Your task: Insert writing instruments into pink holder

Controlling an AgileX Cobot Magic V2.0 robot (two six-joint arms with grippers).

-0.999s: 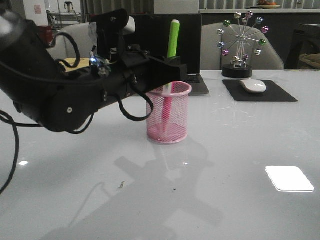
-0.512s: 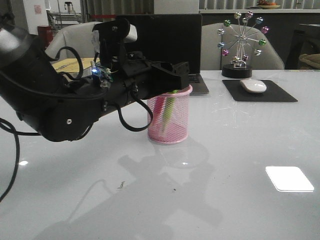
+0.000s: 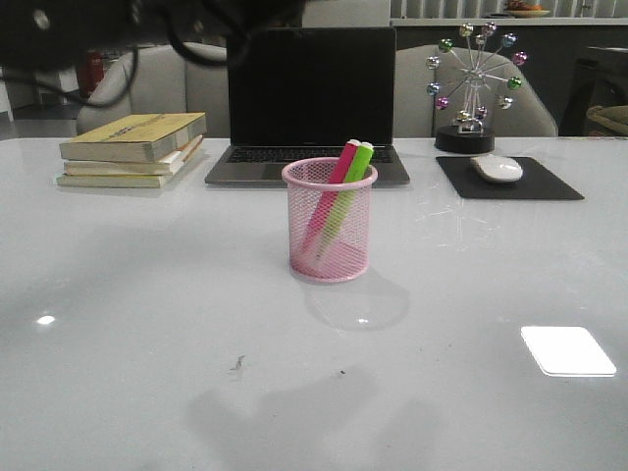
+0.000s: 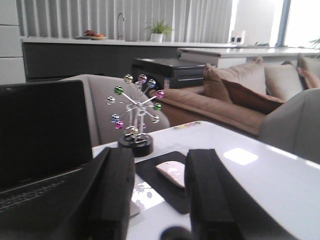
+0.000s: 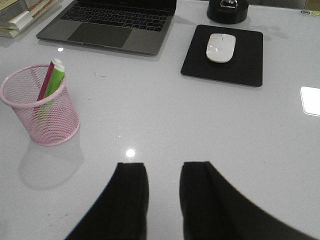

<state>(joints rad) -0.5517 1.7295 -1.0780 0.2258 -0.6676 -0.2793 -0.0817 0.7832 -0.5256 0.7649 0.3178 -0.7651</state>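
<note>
The pink mesh holder [image 3: 329,221] stands on the white table in front of the laptop. Both markers lean inside it, the magenta-pink one [image 3: 339,162] and the lime green one [image 3: 356,162], tops poking over the rim. The right wrist view shows the holder [image 5: 42,112] with the green marker [image 5: 54,80] and pink marker [image 5: 46,82] in it. My left gripper [image 4: 160,155] is raised high, open and empty, facing the far end of the table. Over bare table, well away from the holder, hangs my right gripper [image 5: 164,167], open and empty.
A laptop [image 3: 309,98] sits behind the holder, a stack of books [image 3: 132,147] at the back left. A mouse [image 3: 497,168] on a black pad [image 3: 510,182] and a ball ornament [image 3: 474,83] stand back right. Part of my left arm [image 3: 118,20] crosses the top left.
My left gripper let go of the green marker into the holder, then the arm lifted up and away to the top left. The holder now stands uncovered.
</note>
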